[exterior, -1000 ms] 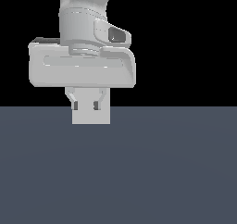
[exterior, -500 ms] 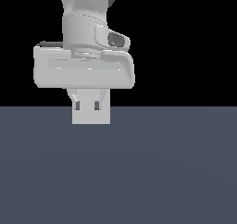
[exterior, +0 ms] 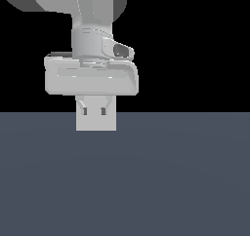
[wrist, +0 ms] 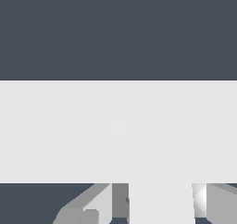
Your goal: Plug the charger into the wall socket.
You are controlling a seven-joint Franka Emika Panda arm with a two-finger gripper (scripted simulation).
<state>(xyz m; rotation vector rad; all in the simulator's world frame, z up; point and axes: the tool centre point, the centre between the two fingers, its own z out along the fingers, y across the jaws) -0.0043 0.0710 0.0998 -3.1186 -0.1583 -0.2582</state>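
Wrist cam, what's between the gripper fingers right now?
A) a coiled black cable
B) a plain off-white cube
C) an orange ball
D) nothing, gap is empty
B: in the wrist view the off-white cube fills the gap between the fingers of the gripper, with the wide light plate just beyond it.

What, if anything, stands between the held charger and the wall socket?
Nothing visible. In the wrist view the charger, between the gripper's fingers, meets the wall socket's pale plate with no other object between them; the socket's holes don't show.
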